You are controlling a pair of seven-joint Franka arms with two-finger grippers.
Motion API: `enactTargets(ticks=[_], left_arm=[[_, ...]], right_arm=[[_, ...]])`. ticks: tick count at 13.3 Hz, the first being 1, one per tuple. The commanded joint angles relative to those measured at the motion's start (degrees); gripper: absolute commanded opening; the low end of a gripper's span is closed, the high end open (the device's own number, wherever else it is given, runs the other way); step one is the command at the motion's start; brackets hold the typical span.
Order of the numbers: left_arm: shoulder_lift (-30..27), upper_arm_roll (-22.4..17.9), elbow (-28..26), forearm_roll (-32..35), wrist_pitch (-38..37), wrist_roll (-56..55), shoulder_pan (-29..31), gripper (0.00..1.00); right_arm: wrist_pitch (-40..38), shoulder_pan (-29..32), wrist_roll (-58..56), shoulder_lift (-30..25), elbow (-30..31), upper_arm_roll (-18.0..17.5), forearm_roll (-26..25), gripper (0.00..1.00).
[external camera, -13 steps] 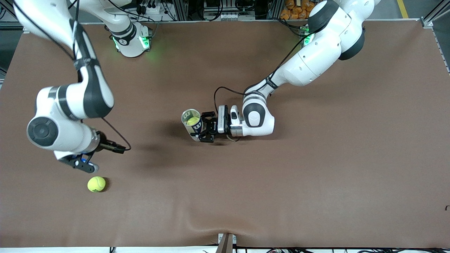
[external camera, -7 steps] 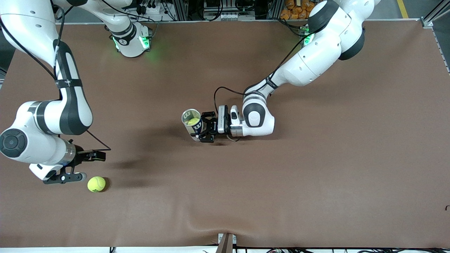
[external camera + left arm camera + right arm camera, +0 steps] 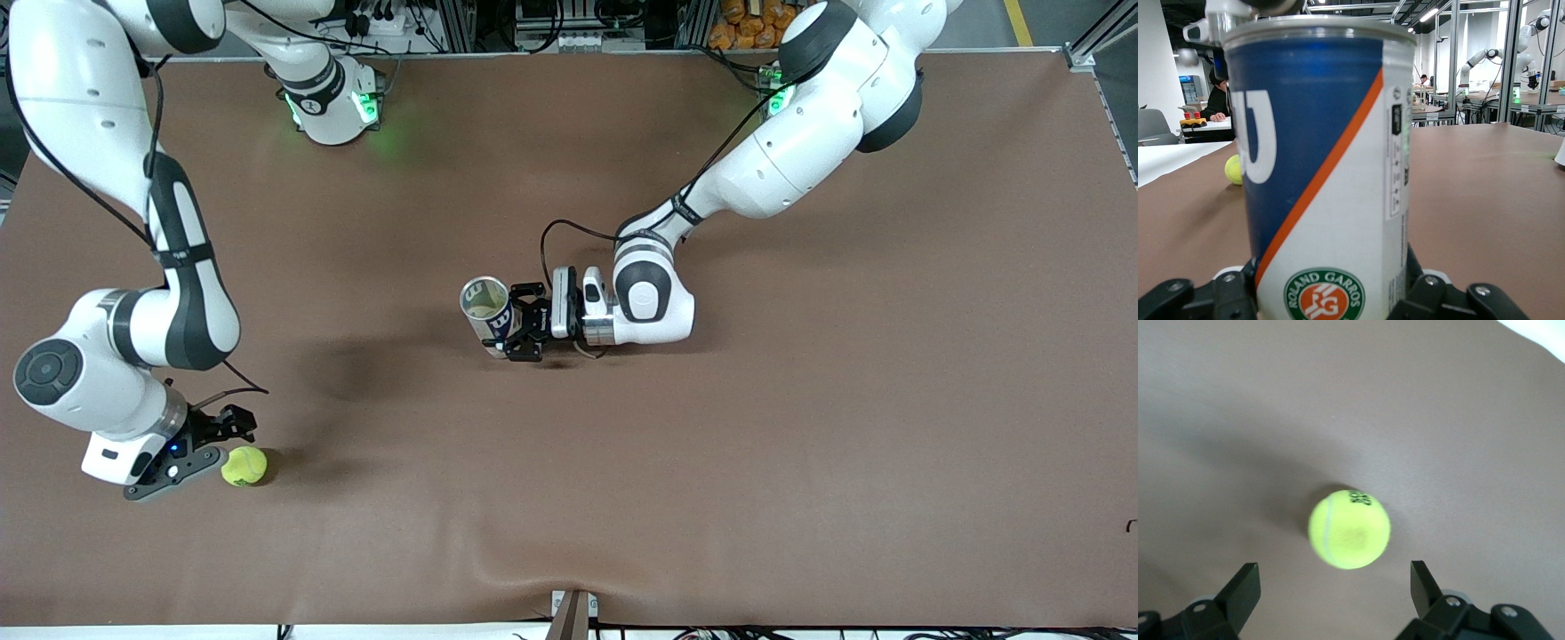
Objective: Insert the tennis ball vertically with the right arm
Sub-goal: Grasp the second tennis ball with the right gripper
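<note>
Since a second ago my right gripper [image 3: 229, 442] has dropped low beside the tennis ball [image 3: 244, 466], fingers spread wide, ball unheld near the right arm's end of the table [image 3: 800, 489]. Mid-table, my left gripper [image 3: 523, 333] pinches the upright can [image 3: 487, 313]. Reaching step; next, straddle the ball and close.

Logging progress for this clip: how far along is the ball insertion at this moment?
Done: the left gripper grips the upright tennis ball can mid-table, its mouth open upward. In hand: the right gripper, fingers open, is beside the tennis ball on the table, not yet gripping it. Left: grasp, lift, carry over the can and drop it in vertically.
</note>
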State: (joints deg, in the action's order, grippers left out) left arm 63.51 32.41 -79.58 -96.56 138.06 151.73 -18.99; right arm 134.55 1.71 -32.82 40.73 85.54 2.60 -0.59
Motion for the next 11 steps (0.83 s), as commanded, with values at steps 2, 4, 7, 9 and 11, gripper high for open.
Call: enactTargets(ticks=[2,4,7,9,11], left_arm=[[0.92,0.02,0.65,-1.70,0.10,2.34,-0.35,0.76],[0.92,0.02,0.65,-1.70,0.10,2.34,-0.35,0.75],[0.92,0.02,0.65,-1.71,0.10,2.34,-0.35,0.75],[0.92,0.02,0.65,-1.70,0.10,2.34,-0.35,0.74],[0.92,0.02,0.65,-1.70,0.10,2.34,-0.35,0.74]], right_arm=[[5.62,2.33,-5.59,4.96,-3.89,-1.55,0.14,1.00],[6.77,2.42,-5.59,6.45,-3.80,-1.63,3.38,1.00],[6.69,2.51,-7.42,7.60,-3.71,-1.55,12.44,1.00],[6.77,2.77,-7.87,8.31,-3.71,-1.55,12.54,1.00],[6.77,2.77,-7.96,8.31,-3.62,-1.55,12.71,1.00]])
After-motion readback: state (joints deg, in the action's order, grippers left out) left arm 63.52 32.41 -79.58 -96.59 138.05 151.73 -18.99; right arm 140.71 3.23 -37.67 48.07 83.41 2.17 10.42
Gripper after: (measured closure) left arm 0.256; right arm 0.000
